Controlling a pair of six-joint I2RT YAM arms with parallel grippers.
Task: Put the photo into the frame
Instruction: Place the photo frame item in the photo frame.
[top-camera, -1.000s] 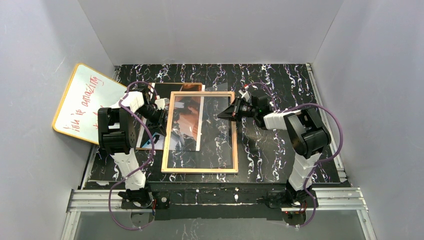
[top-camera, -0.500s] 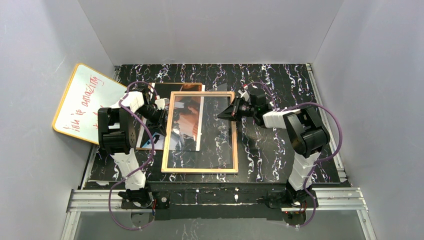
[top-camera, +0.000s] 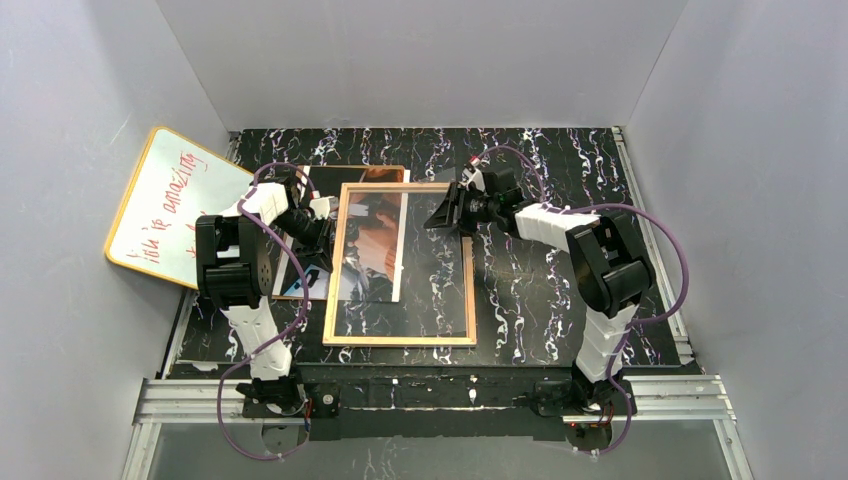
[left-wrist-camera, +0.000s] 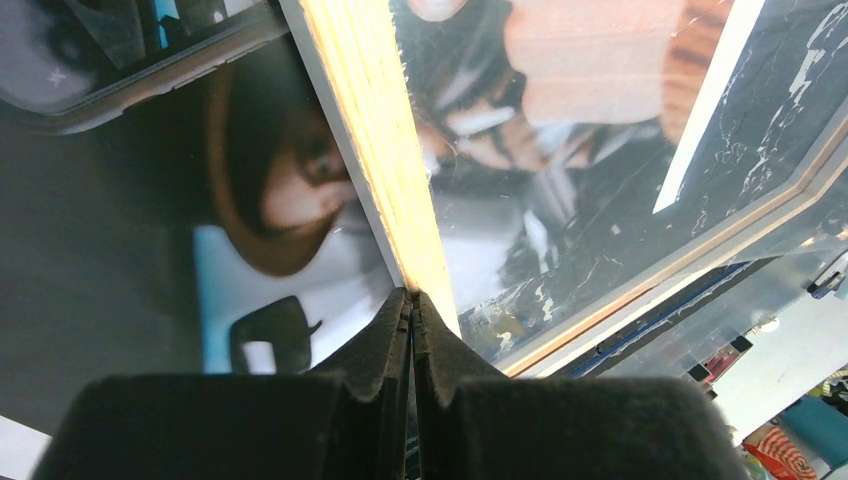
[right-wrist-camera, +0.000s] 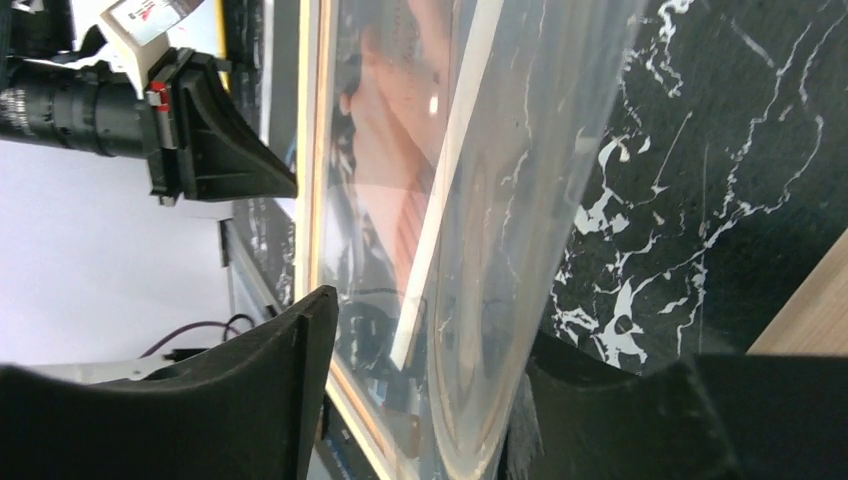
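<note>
My left arm folds at the elbow with the wrist low. The left pincer (left-wrist-camera: 410, 300) is pressed together, its tips at the left rail of the frame (top-camera: 400, 341). The photo (top-camera: 370, 235) lies flat just ahead, beneath that rail. My right arm reaches forward and leftward; the right pincer (top-camera: 447, 217) is parted, a clear sheet (right-wrist-camera: 500, 250) between its jaws.

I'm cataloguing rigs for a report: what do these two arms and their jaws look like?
Both the left arm and right arm have black boxy joint housings, white links and looping purple cables. Their jaws are matte black, tapering wedges.
</note>
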